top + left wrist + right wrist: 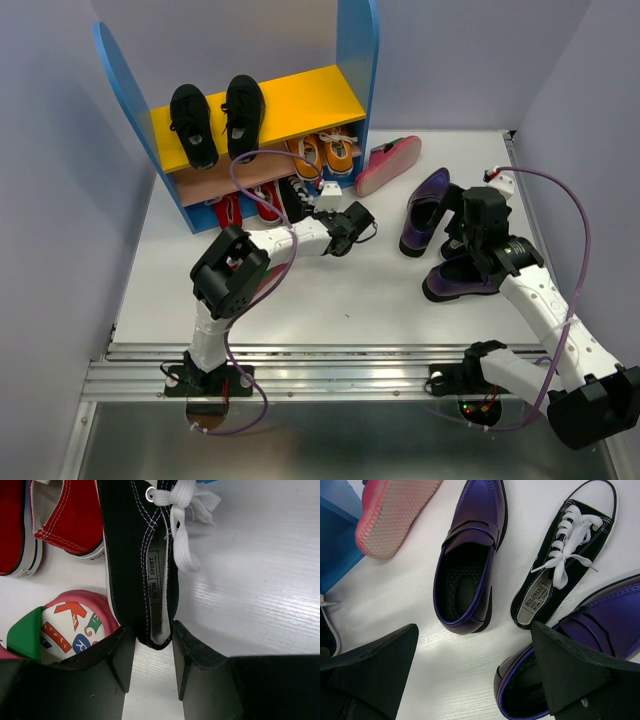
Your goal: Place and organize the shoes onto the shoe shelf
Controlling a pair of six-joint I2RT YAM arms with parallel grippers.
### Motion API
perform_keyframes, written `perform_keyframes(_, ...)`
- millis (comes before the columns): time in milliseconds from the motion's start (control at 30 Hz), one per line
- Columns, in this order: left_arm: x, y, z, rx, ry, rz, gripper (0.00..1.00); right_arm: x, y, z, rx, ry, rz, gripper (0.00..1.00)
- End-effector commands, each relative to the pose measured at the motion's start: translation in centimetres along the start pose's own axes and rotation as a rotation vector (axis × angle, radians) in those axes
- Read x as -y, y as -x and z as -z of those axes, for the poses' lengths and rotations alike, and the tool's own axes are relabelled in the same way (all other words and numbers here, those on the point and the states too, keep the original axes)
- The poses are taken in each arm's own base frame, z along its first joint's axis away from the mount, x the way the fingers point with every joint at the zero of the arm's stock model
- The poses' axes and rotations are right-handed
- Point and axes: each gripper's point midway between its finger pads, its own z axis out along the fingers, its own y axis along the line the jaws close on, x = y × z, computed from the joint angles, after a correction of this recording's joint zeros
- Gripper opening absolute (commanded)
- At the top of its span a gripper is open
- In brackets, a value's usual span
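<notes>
Left gripper straddles the sneaker heel before the shelf, grip uncertain, likely to lift it; right gripper gapes above loafers beside the shelf

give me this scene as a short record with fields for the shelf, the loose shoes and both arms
shelf: two black shoes on the yellow top board; orange shoes on the lower board
table at shelf foot: red shoes
pink flip-flop: on edge by the shelf's right panel
purple loafers: both loose on the table, a laced black sneaker beside them
left fingers: either side of the heel of a matching sneaker; firm grip unclear
right fingers: wide open above the loafers
</notes>
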Motion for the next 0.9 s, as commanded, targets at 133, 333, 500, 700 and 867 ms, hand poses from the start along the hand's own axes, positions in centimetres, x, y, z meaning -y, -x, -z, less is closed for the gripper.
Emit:
perform_keyframes(133,-0.6,0.9,-1.2,0.02,0.056,-0.014,0.59,-0.5,1.1,0.2,0.027,0.021,-0.02,1.0)
perform_keyframes(333,-0.9,0.7,-1.8,0.019,0.074,-0.023,0.46,-0.6,1.3,0.3,0.031,0.024,-0.021,1.0)
perform_keyframes(500,-1.1,1.4,-1.8,0.034,0.079,-0.02,0.08,-0.6,1.4,0.2,0.033,0.023,-0.019,1.0)
perform_keyframes(700,-1.8,4.6,0.0,0.078,-0.004,0.109,0.0,-0.9,1.7,0.3,0.034,0.034,-0.019,1.0)
perform_keyframes(867,-2.7,8.0,1.7,0.135,-0.058,0.209,0.0,-1.0,1.9,0.5,0.04,0.039,-0.016,1.0)
